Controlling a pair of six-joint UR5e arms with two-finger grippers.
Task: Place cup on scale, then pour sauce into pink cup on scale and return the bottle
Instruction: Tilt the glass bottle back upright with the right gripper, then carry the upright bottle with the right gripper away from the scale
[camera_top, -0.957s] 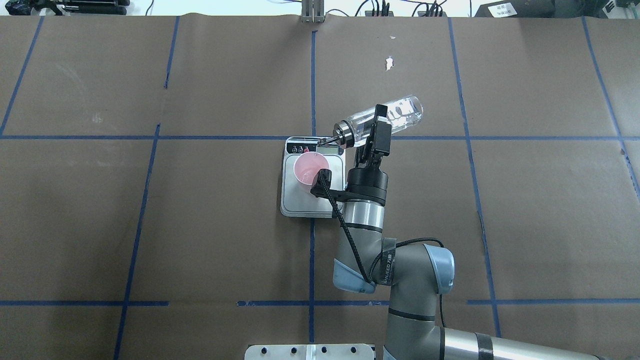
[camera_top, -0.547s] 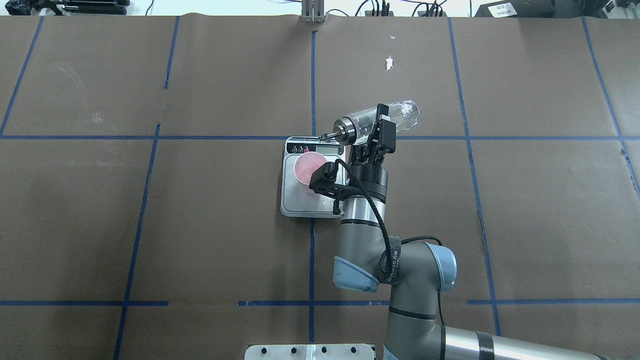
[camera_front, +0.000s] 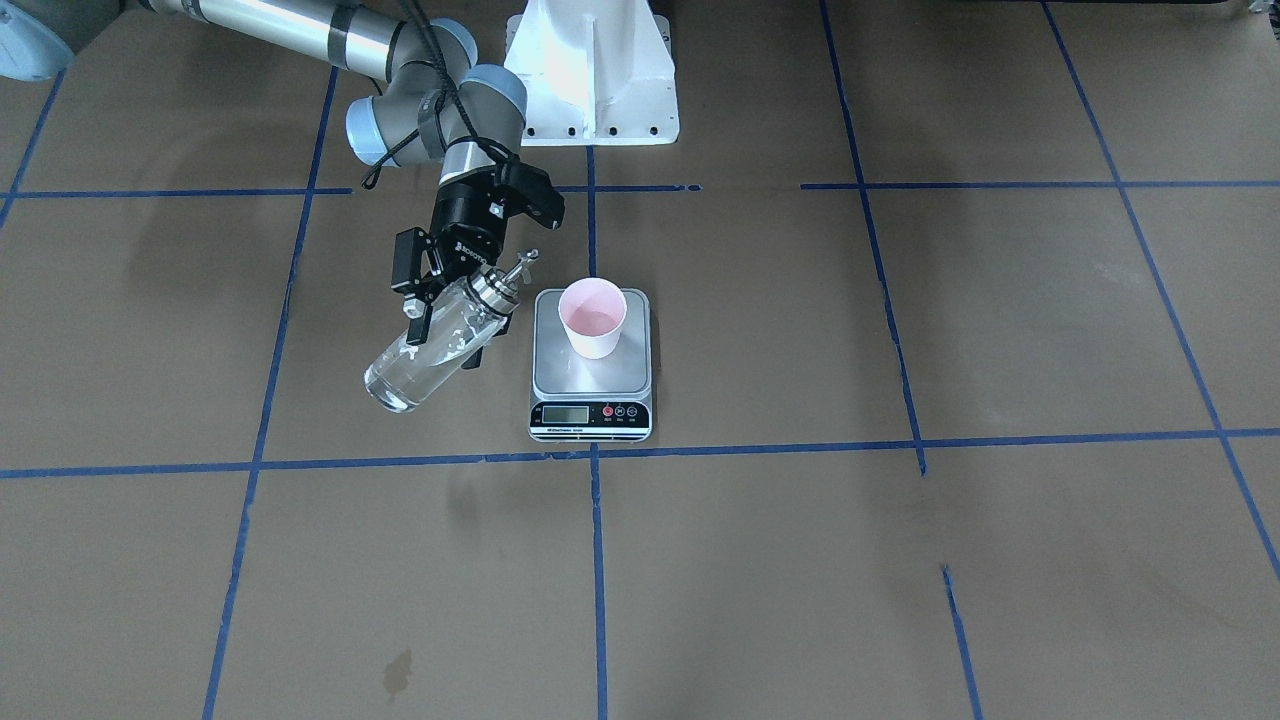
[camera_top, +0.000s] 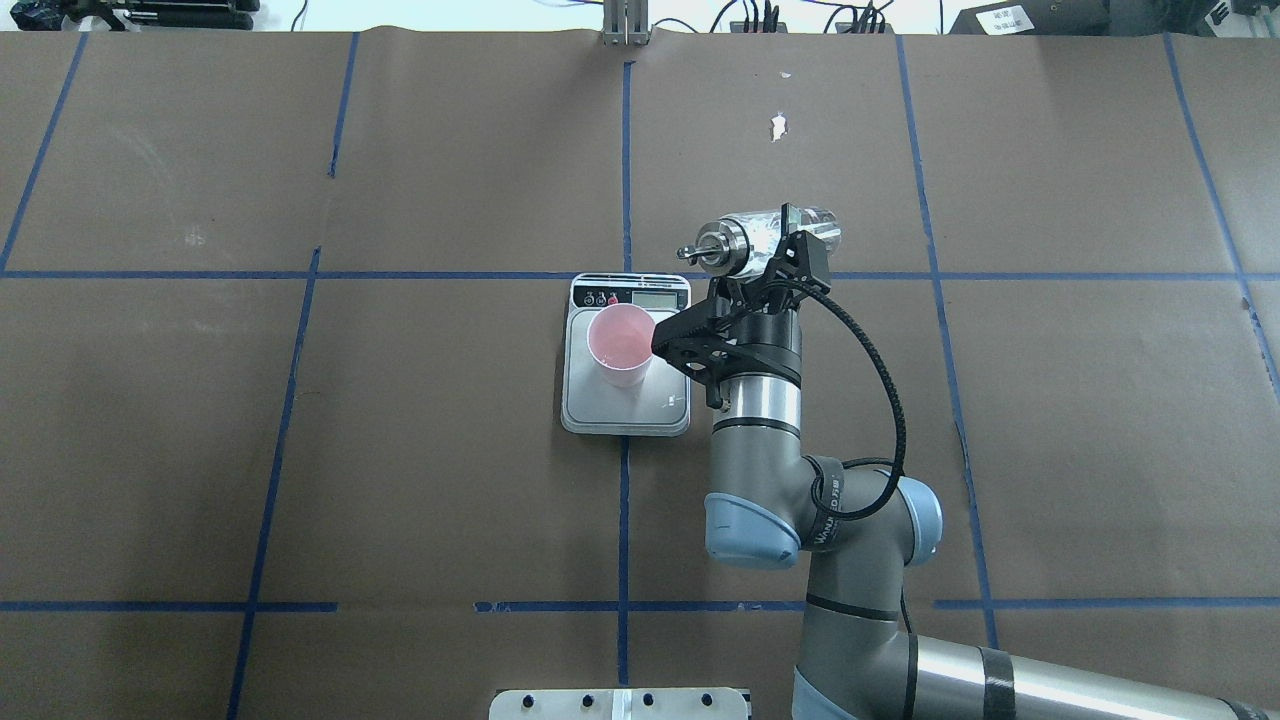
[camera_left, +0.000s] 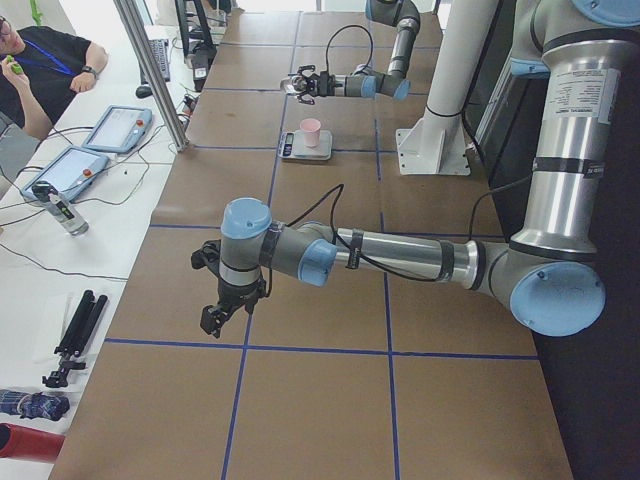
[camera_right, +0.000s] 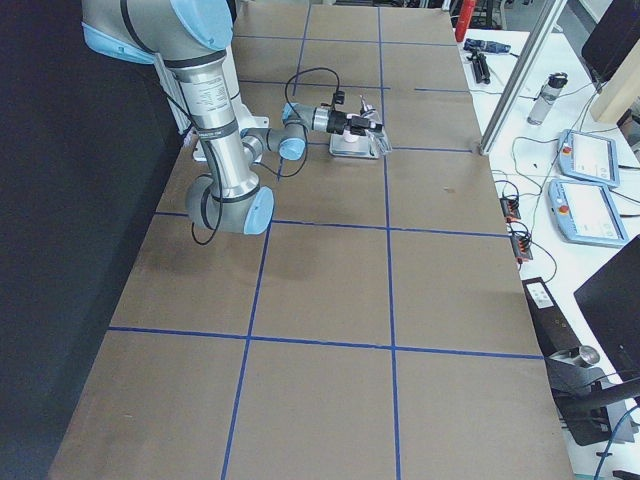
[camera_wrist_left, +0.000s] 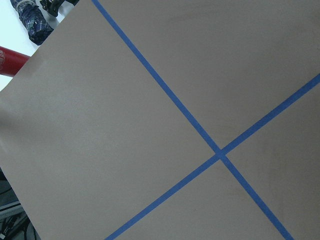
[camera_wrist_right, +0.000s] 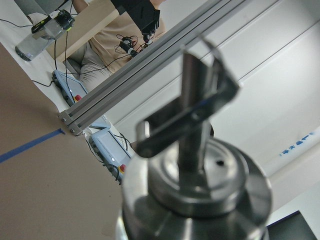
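Note:
The pink cup (camera_top: 622, 345) stands upright on the scale's (camera_top: 640, 405) silver plate; both also show in the front view, cup (camera_front: 592, 315) and scale (camera_front: 590, 380). My right gripper (camera_top: 785, 242) is shut on the clear glass bottle (camera_top: 762, 235) and holds it tilted in the air, just off the scale's far right corner. Its metal spout (camera_front: 512, 268) is raised and off to the side of the cup. The right wrist view shows the collar (camera_wrist_right: 195, 195) close up. My left gripper (camera_left: 215, 315) hangs over bare table far from the scale; it is open.
Brown paper with blue tape lines covers the table. The white robot base (camera_front: 590, 70) stands on the near side of the scale. An operator (camera_left: 40, 60), tablets (camera_left: 115, 128) and a small bottle (camera_left: 60, 210) are at a side table beyond the far edge.
My right wrist has rotated and drawn back to the right. The bottle's spout has risen from over the scale's display edge and moved away from the cup.

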